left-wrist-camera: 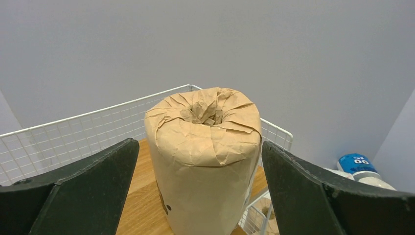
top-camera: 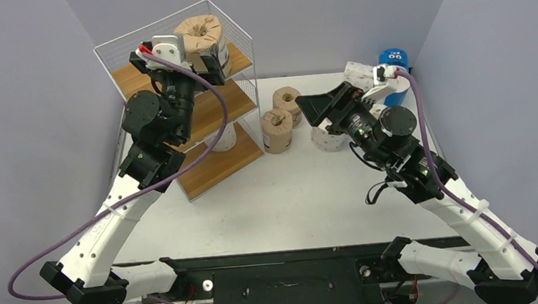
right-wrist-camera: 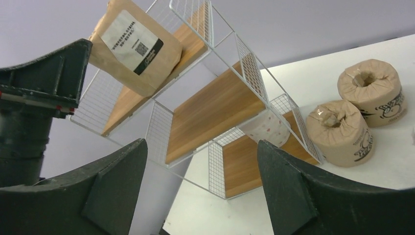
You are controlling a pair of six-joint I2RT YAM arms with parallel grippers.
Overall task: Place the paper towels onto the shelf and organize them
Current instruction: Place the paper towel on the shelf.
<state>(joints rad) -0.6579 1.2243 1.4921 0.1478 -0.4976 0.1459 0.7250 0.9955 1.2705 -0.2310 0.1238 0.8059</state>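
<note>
The shelf (top-camera: 236,107) stands at the table's back left, a three-tier white wire rack with wooden boards. A brown-wrapped roll (top-camera: 199,31) stands upright on its top board. My left gripper (top-camera: 208,54) is open around that roll (left-wrist-camera: 205,156), with its fingers (left-wrist-camera: 83,191) apart from the paper on both sides. A white roll (top-camera: 224,138) sits on the bottom board. Two brown rolls (top-camera: 277,130) (top-camera: 287,100) stand on the table right of the shelf. My right gripper (top-camera: 309,113) is open and empty above the table, facing the shelf (right-wrist-camera: 215,107).
A white roll (top-camera: 328,141) lies under the right arm. Another white roll (top-camera: 359,71) lies on its side by blue-wrapped rolls (top-camera: 393,59) at the back right, near the wall. The middle shelf board (right-wrist-camera: 210,115) is bare. The left arm (right-wrist-camera: 29,98) rises beside the shelf.
</note>
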